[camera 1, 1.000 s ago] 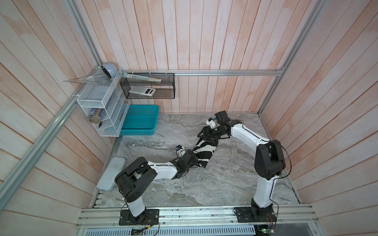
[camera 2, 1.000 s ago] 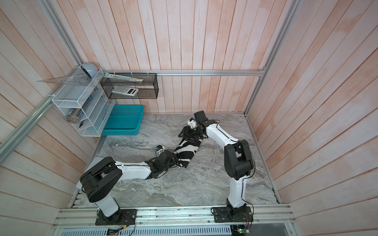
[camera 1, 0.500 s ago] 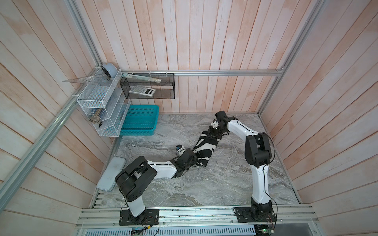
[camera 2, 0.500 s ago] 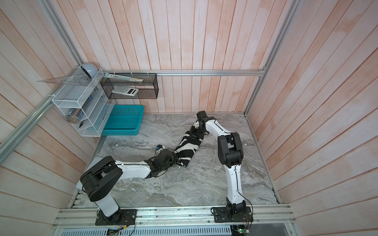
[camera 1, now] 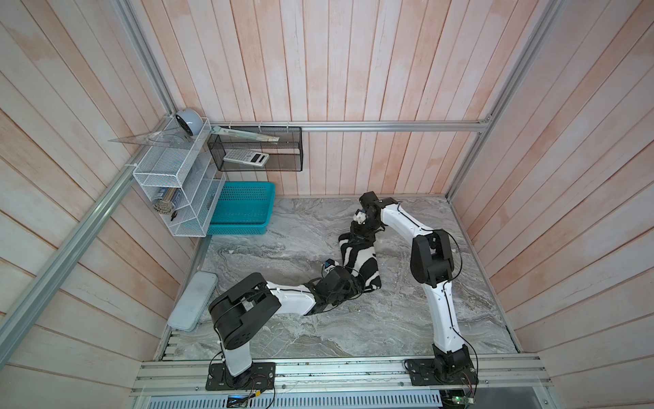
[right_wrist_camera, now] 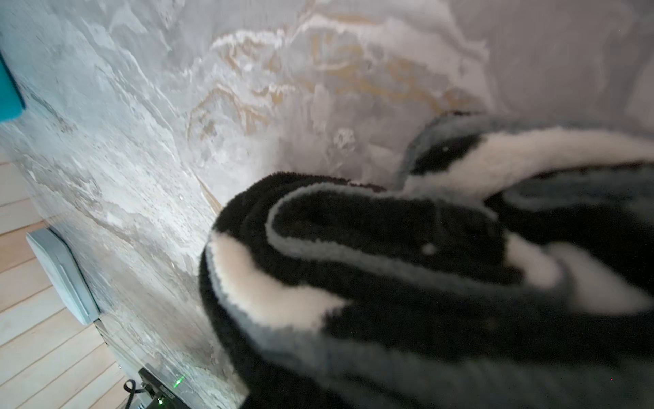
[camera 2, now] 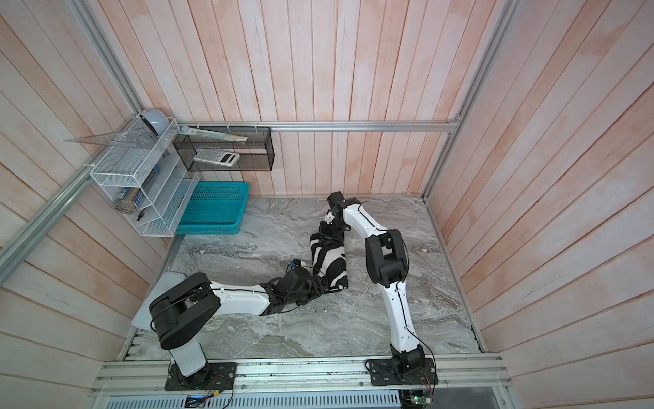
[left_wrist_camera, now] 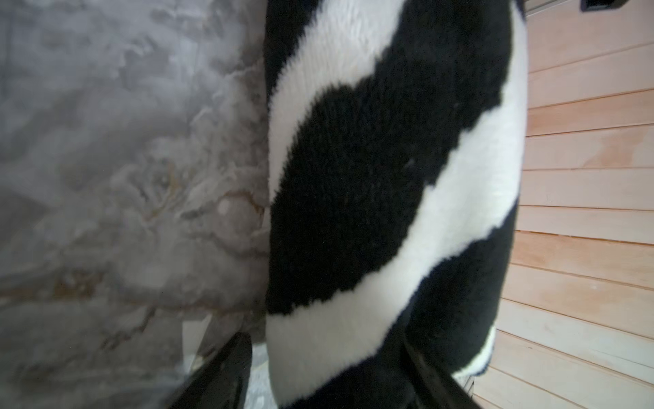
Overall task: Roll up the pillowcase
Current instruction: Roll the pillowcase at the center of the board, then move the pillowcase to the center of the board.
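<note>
The pillowcase (camera 1: 359, 258) (camera 2: 329, 258) lies on the marble table as a thick zebra-striped roll, running from near to far. My left gripper (camera 1: 357, 283) (camera 2: 323, 283) straddles its near end. In the left wrist view the roll (left_wrist_camera: 371, 177) sits between the wide jaws (left_wrist_camera: 325, 364), and bare table shows between one finger (left_wrist_camera: 223, 375) and the cloth. My right gripper (camera 1: 359, 235) (camera 2: 327, 235) is down on the far end. In the right wrist view the rolled layers (right_wrist_camera: 389, 265), grey-edged, bunch right up to the camera and bury the fingers.
A teal basket (camera 1: 244, 209) stands at the back left beside a white wire shelf (camera 1: 170, 184). A black mesh rack (camera 1: 258, 152) with a calculator hangs on the back wall. A flat grey lid (camera 1: 193, 301) lies at the table's left edge. Wooden walls enclose three sides.
The right gripper came down onto the roll's far end and closed on the cloth, its elbow swinging. The left gripper stayed at the near end, jaws barely narrower.
</note>
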`<state>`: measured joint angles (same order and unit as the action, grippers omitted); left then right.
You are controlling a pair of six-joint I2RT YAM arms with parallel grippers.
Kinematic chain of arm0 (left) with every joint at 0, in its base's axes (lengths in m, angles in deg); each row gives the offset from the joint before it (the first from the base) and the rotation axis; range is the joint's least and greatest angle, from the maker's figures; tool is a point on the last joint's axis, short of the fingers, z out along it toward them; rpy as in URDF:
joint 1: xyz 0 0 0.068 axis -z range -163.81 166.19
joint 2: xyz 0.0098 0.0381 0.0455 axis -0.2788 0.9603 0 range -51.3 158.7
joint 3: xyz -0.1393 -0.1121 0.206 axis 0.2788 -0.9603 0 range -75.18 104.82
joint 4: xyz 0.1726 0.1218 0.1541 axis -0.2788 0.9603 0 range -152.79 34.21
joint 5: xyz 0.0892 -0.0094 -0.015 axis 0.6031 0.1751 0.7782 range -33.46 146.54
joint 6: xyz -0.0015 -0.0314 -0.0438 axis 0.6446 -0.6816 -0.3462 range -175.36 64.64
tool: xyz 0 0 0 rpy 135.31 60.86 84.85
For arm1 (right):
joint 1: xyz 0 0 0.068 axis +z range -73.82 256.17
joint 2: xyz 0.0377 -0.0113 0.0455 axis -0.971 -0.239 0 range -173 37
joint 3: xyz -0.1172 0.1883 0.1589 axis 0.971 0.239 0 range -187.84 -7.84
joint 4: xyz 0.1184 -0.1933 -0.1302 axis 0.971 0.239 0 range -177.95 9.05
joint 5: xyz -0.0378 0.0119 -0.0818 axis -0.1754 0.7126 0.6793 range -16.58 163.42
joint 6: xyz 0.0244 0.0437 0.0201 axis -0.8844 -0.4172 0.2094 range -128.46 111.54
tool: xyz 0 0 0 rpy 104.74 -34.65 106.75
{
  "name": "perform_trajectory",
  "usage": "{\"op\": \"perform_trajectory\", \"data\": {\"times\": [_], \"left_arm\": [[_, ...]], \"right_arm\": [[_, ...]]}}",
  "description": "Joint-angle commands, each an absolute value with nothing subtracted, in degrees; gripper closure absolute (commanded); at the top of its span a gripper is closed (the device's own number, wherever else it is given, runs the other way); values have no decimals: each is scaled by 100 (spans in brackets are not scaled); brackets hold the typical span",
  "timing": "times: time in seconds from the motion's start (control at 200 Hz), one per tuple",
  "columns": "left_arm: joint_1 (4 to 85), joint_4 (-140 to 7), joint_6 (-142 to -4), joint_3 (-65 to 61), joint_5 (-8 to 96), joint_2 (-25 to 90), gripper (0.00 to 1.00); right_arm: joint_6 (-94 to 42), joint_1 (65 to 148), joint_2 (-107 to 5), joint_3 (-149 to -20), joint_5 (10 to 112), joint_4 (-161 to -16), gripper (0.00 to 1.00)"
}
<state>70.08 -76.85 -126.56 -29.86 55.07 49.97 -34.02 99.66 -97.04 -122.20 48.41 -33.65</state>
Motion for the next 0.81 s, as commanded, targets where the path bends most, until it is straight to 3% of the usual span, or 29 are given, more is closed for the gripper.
{"op": "perform_trajectory", "data": {"times": [0.0, 0.095, 0.215, 0.305, 0.495, 0.625, 0.69, 0.8], "left_arm": [[7060, -6289, -12798, -3455, 5555, 4809, 32], [7044, -5875, -12739, -3451, 5845, 4485, 25], [7038, -5464, -12559, -3302, 6024, 4080, 14], [7087, -5447, -12436, -3260, 5982, 3741, 12], [7146, -4711, -12358, -3355, 6328, 2512, 7], [7086, -3336, -11931, -3045, 7076, 1766, 5], [6756, -2681, -11537, -2761, 7440, 1508, 3], [5461, -2105, -10728, -2098, 7249, 1477, 3]], "right_arm": [[-3389, 10013, -9587, -11397, 5385, -3134, 79], [-3432, 10014, -9329, -11231, 5452, -3248, 75], [-3545, 10014, -8890, -11150, 5229, -3600, 60], [-3615, 10014, -8661, -11259, 4920, -3749, 52], [-3632, 9998, -8271, -11615, 4889, -3627, 48], [-3612, 9973, -7762, -11503, 5222, -3523, 47], [-3623, 9972, -7499, -11295, 5490, -3396, 47], [-3693, 10069, -7124, -10532, 5837, -3384, 48]]}}
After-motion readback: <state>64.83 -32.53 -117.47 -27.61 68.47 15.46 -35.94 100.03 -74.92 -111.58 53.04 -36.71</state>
